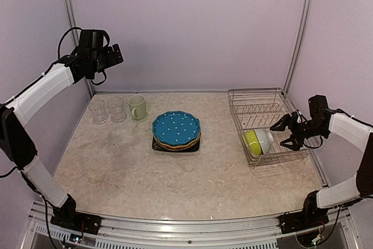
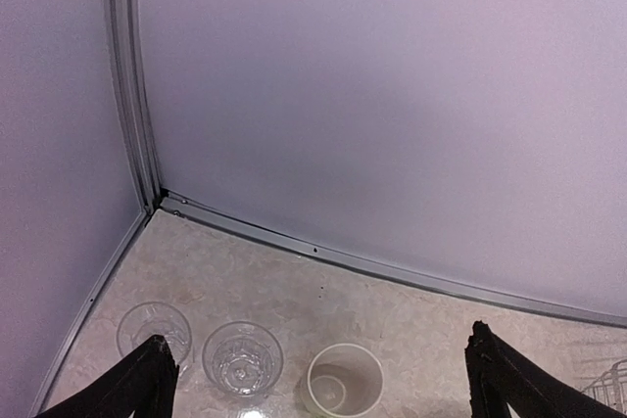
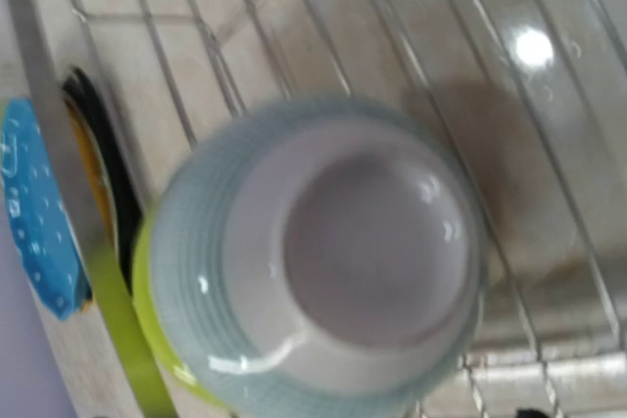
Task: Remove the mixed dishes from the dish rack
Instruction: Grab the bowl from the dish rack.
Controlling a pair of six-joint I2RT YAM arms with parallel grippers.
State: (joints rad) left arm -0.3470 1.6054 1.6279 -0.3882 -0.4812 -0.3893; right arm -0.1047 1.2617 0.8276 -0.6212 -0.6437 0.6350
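No readable text, labels or numbers anywhere.

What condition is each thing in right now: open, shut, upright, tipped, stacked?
Left gripper: open, empty, raised.
Right gripper: open, empty, beside the bowls.
Dish rack: holds only two bowls.
Lime bowl: on its side in rack.
White bowl: on its side, against lime bowl.
Blue dotted plate: flat, topping the stack.
Orange plate: stacked beneath it.
Black square plate: bottom of stack.
Clear glasses: upright, empty.
Pale green mug: upright, empty.
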